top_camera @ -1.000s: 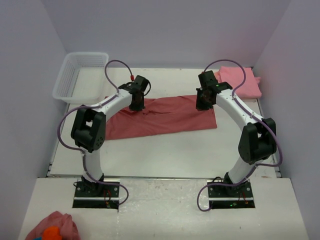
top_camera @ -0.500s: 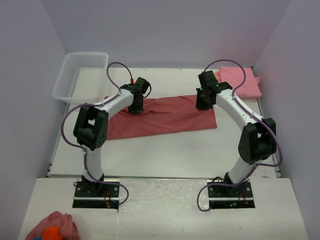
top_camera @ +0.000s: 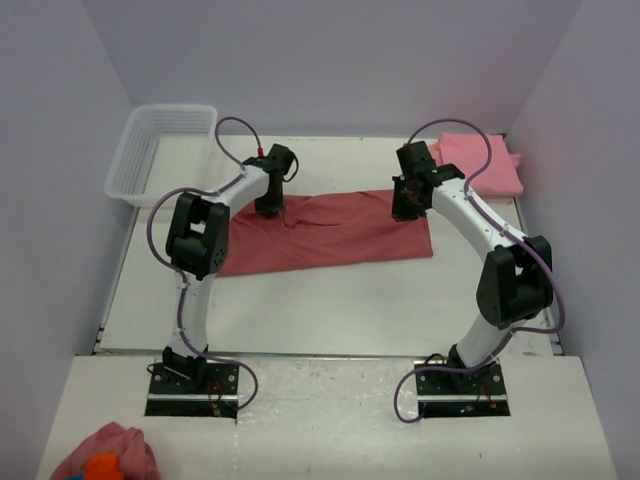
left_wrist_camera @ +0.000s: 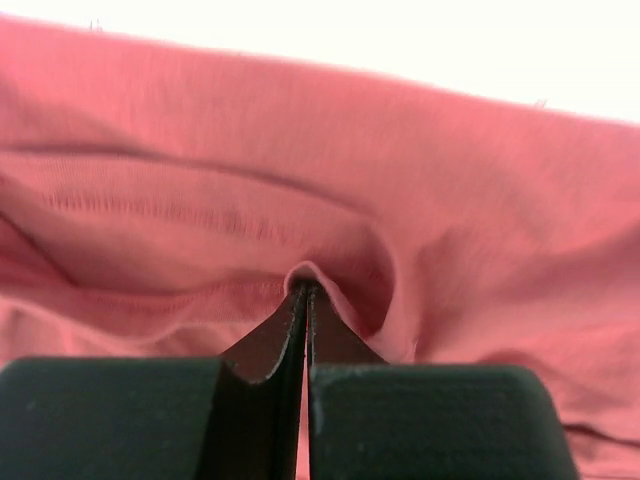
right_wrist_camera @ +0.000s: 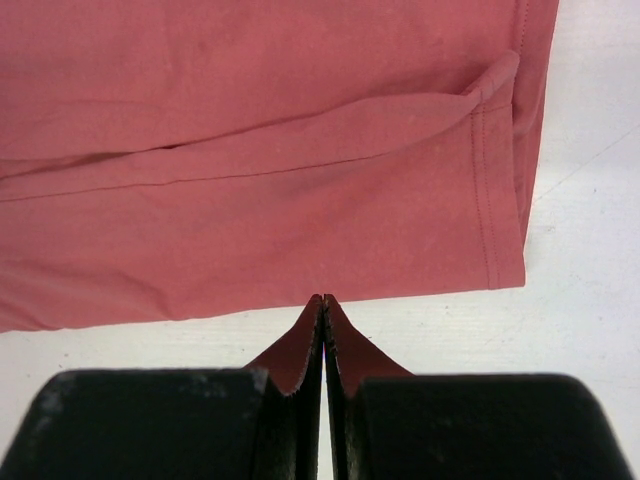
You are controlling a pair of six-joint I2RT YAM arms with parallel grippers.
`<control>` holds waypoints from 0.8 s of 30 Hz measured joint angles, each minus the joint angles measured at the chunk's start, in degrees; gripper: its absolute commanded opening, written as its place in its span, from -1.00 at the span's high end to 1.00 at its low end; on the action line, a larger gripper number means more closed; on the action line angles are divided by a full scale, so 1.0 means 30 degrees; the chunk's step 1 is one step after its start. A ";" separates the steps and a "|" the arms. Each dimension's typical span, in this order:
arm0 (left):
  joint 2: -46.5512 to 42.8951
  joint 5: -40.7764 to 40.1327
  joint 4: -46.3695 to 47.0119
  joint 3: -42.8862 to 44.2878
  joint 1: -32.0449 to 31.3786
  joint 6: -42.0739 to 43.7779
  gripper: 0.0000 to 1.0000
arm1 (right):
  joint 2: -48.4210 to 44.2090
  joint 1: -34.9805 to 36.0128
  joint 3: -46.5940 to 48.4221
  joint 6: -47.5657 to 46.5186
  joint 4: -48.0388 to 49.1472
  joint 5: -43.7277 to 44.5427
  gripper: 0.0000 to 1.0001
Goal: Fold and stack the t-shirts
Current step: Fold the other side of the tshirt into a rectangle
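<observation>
A dusty rose-red t-shirt [top_camera: 330,232] lies folded into a long band across the middle of the table. My left gripper [top_camera: 270,205] sits at its far edge near the left end, shut on a small raised pucker of the cloth [left_wrist_camera: 303,285]. At the shirt's right end is my right gripper [top_camera: 405,207], which is shut. Its tips [right_wrist_camera: 323,298] hover above the straight hem of the red t-shirt [right_wrist_camera: 300,180], with no cloth showing between them. A lighter salmon t-shirt [top_camera: 483,163] lies folded at the back right corner.
A white mesh basket [top_camera: 160,148] stands at the back left, partly over the table's edge. A small pink cloth lump with an orange patch [top_camera: 105,460] lies on the near ledge at the bottom left. Purple walls close in the table on three sides.
The left arm's elbow has swung right and up, and its gripper has stayed on the shirt's far edge. The right arm and the shirt have hardly moved.
</observation>
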 measured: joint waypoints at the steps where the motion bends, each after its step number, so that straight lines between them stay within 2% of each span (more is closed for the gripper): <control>1: 0.0153 -0.0015 0.0102 0.0262 0.0007 0.0146 1.00 | 0.0007 0.0000 0.0000 0.0007 0.0000 -0.0007 1.00; 10: 0.1020 0.0321 0.1450 0.1894 0.0000 0.1632 1.00 | 0.0095 0.0000 0.0000 0.0007 0.0131 -0.0029 1.00; 16: 0.1253 0.0452 0.2463 0.1676 0.0000 0.2040 1.00 | 0.0313 0.0000 0.0000 0.0000 0.0124 -0.0029 1.00; 22: -0.1377 -0.1705 0.3235 -0.1712 -0.0233 0.1821 1.00 | 0.0423 0.0000 0.0015 -0.0153 0.0168 0.0000 1.00; 24: -0.2863 -0.2586 0.3184 -0.2528 -0.0423 0.1814 1.00 | 0.0423 0.0000 0.0022 -0.0284 0.0211 -0.0007 0.90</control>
